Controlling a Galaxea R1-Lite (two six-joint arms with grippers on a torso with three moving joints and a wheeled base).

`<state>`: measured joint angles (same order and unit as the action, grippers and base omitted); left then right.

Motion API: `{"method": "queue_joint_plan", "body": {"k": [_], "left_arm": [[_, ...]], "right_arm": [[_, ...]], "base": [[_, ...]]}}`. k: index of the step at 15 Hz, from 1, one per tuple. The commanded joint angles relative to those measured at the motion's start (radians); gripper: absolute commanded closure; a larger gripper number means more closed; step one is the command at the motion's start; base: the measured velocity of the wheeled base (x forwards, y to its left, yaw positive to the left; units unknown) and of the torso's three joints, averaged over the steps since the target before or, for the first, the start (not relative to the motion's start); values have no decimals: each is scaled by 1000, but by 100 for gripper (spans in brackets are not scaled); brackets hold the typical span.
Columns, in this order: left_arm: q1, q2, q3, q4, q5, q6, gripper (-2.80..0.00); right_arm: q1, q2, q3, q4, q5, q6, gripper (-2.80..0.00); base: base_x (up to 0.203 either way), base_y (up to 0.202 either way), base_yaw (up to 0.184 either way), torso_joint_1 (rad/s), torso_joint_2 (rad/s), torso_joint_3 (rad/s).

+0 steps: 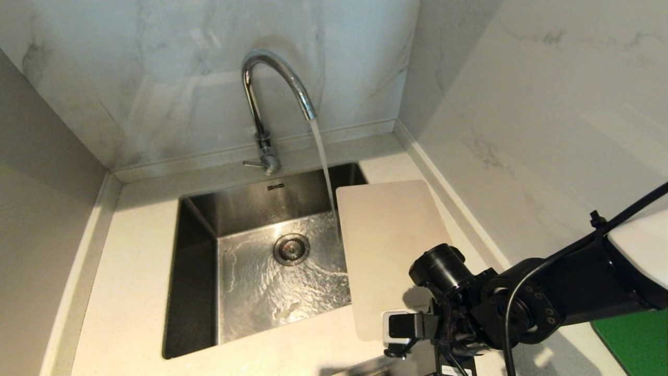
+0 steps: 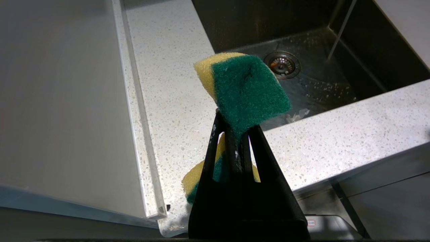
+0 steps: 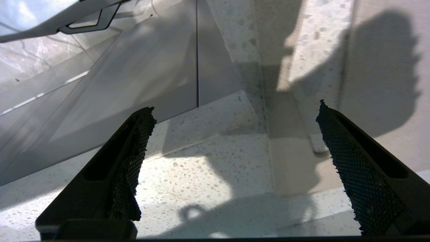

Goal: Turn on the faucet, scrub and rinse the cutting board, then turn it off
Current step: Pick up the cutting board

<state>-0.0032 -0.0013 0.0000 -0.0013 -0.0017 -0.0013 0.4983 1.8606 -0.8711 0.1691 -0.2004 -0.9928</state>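
Water ran from the faucet [image 1: 271,99] into the sink [image 1: 198,282], whose drain sat near its centre, and the cutting board [image 1: 389,245] lay at about three o'clock of that drain, bridging the sink's right rim and the counter [image 1: 130,230], likely so it could be drawn under the stream. The right gripper [image 3: 235,134], at five o'clock of the board, had its jaws spread wide and empty, apparently readying a grasp. The left gripper [image 2: 235,134] pinched the green-and-yellow sponge [image 2: 247,90], waiting to scrub.
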Motion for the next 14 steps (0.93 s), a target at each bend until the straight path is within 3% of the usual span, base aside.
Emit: {"method": "queue_joint_plan", "body": {"k": [1, 14], "left_arm": [[0, 0, 3, 0, 0, 0, 0], [0, 1, 3, 0, 0, 0, 0]], "right_arm": [[0, 27, 4, -21, -4, -4, -280], [-1, 37, 43, -48, -17, -4, -280]], "base": [[0, 0, 0, 0, 0, 0], [0, 0, 0, 0, 0, 0]]}}
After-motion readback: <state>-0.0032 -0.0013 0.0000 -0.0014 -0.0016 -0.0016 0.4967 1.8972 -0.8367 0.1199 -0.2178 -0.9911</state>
